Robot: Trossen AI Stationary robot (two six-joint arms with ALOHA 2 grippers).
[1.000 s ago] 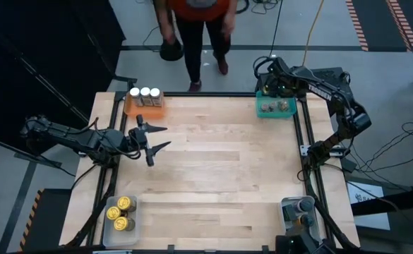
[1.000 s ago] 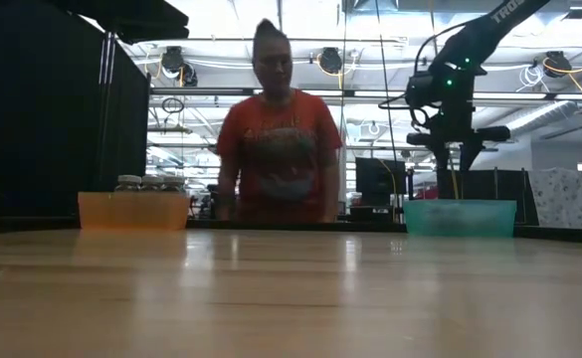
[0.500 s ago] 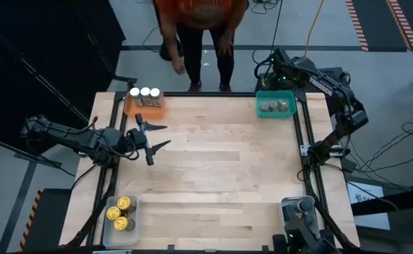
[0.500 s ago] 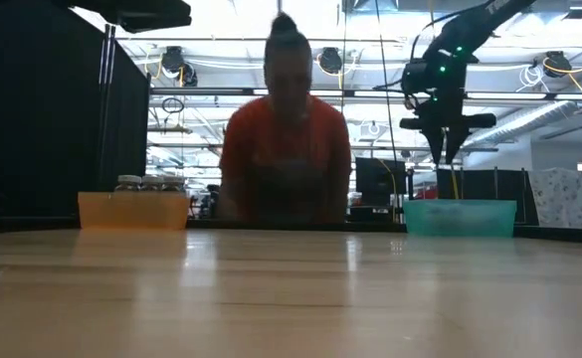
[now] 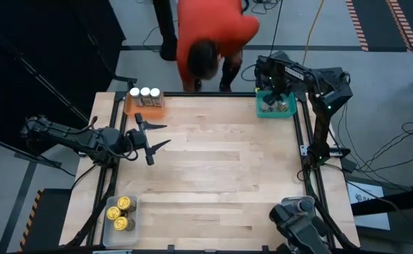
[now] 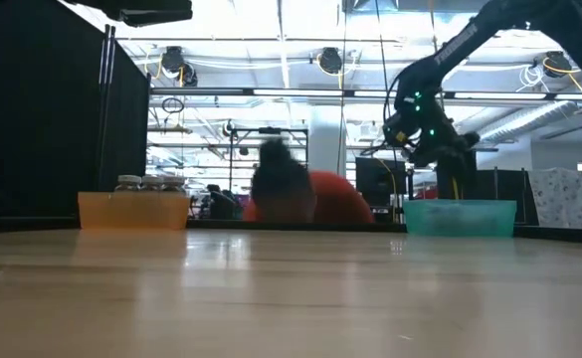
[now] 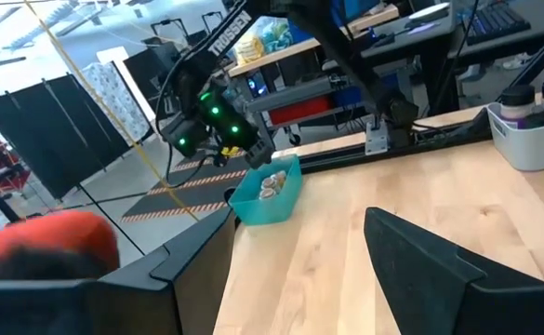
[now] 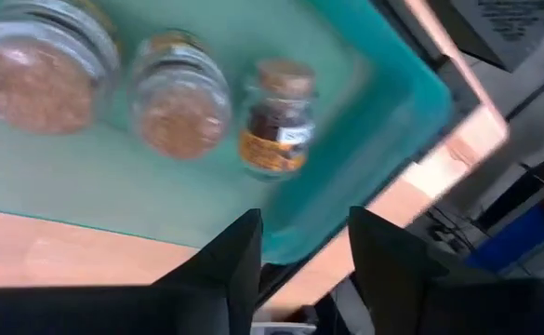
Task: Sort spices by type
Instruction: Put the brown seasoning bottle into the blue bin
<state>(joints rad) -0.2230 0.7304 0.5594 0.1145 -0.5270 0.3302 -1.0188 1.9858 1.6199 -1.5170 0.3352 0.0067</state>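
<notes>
Three small spice jars with brownish contents stand in the teal tray at the table's far right. My right gripper hangs just over that tray's edge, pointing steeply down, open, with nothing between its fingers. White-topped jars stand in the orange tray at the far left. Yellow jars sit in a clear tray at the near left. My left gripper waits open above the table's left side, pointing level toward the right.
A person in an orange shirt bends over just beyond the table's far edge, between the two far trays. Another clear tray with jars stands at the near right corner. The bare wood middle of the table lies between the trays.
My right gripper first rose and drew back beyond the teal tray's far edge. It then came down over the tray again, rolling and tipping steeply downward. The person behind the table has bent forward and low. My left arm stayed in place.
</notes>
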